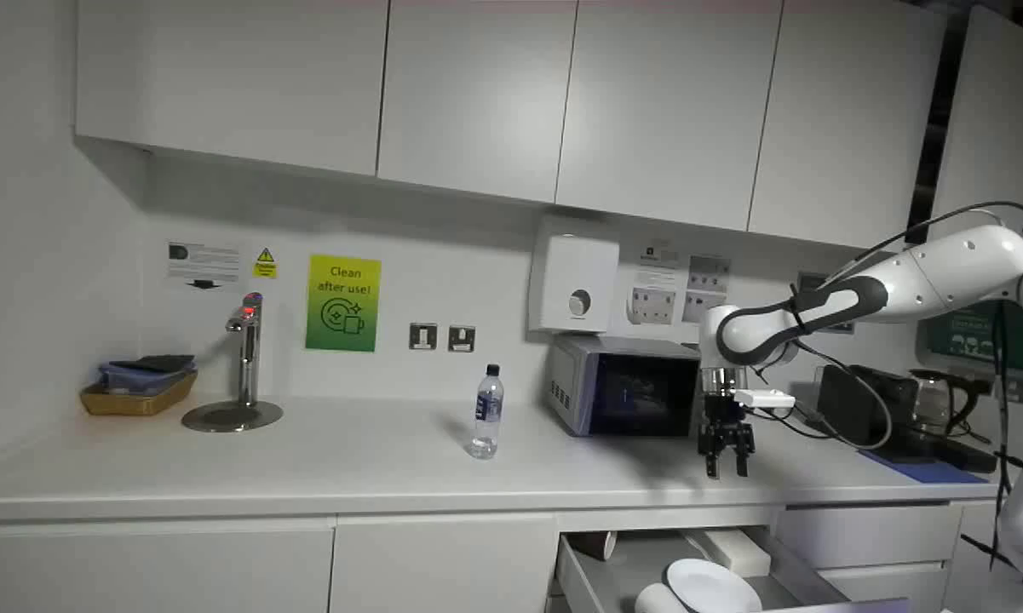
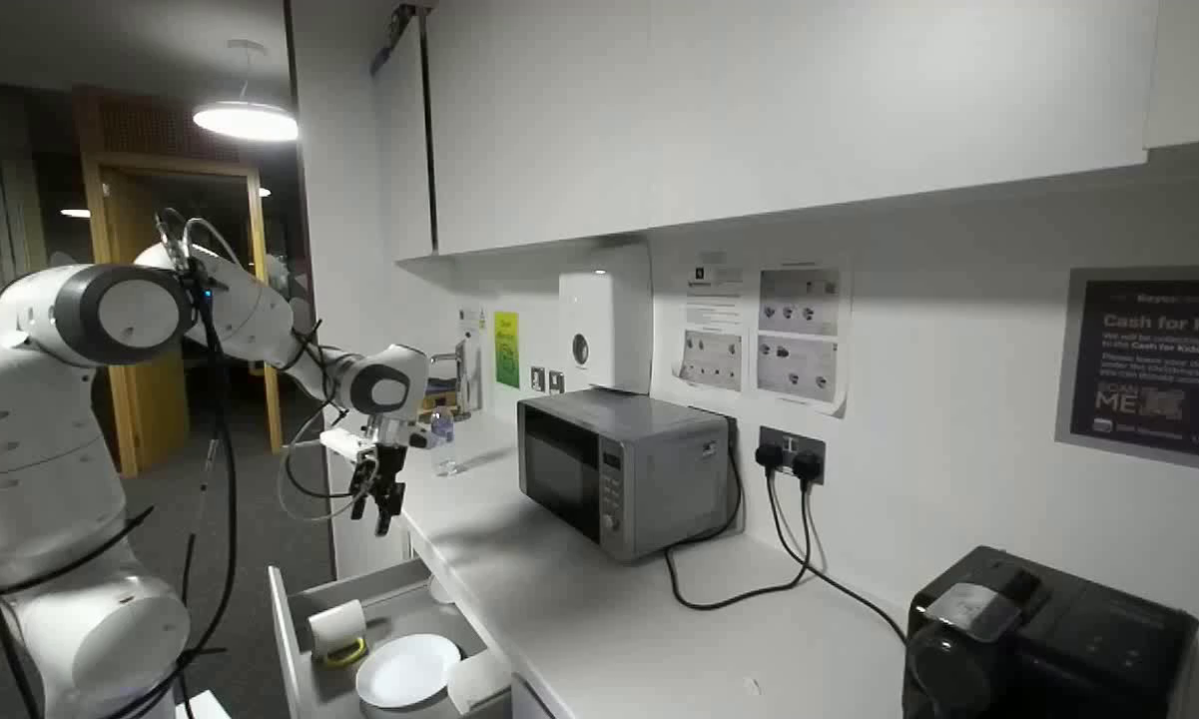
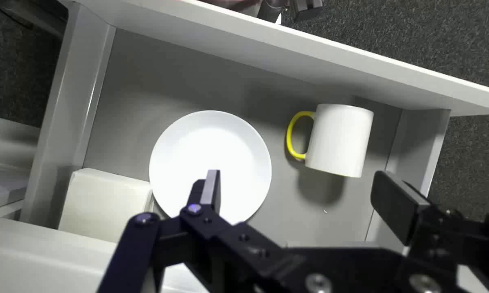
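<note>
My gripper point(image 1: 727, 472) is open and empty, pointing down above the open drawer; it shows too in an exterior view point(image 2: 370, 521) and in the wrist view point(image 3: 296, 175). The grey drawer point(image 3: 146, 77) holds a round white plate point(image 3: 211, 142), also seen in both exterior views point(image 1: 714, 586) point(image 2: 407, 671). A white mug with a yellow handle point(image 3: 340, 140) lies on its side right of the plate in the wrist view, and shows in an exterior view point(image 2: 336, 627). A pale box point(image 3: 101, 199) sits in a drawer corner. A dark cup point(image 1: 594, 544) with a pale mouth lies at the drawer's back.
A water bottle point(image 1: 486, 417) stands upright on the white counter point(image 1: 349, 460). A microwave point(image 2: 624, 449) stands behind the gripper. A tap point(image 1: 249, 349) and a wooden tray point(image 1: 140, 400) are at the far end. A black coffee machine point(image 2: 1048, 639) and cables stand on the counter.
</note>
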